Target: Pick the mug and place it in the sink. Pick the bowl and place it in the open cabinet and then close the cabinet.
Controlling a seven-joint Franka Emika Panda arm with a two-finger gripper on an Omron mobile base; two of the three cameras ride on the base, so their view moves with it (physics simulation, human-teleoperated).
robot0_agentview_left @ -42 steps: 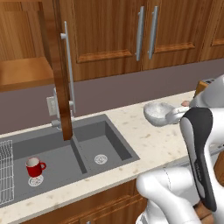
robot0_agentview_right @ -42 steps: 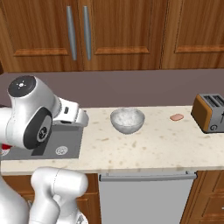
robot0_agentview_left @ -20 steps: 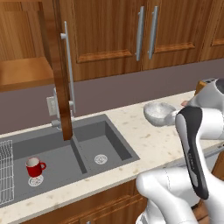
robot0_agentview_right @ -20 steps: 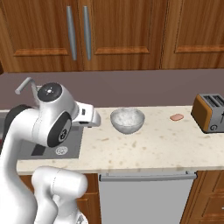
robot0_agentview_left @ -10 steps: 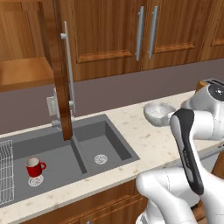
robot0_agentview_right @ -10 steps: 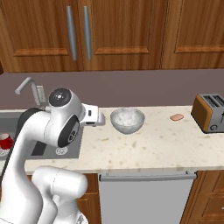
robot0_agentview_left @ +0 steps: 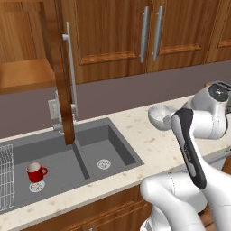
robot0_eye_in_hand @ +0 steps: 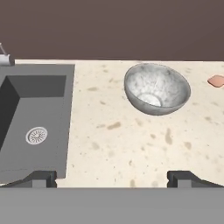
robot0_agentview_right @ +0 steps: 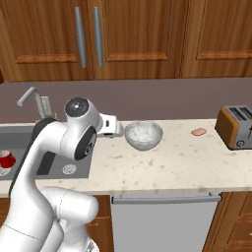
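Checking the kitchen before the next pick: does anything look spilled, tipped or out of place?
Nothing stands out. The mug stands upright in the sink, and the bowl sits upright on the counter, with the open hand short of it.

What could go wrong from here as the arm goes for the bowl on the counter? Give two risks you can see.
1. The bowl is wide and rounded, and the open gripper hangs short of it; a grasp on the rim might slip or tip it.
2. The open cabinet door juts out over the sink; lifting the bowl to the shelf, the arm could knock its edge.
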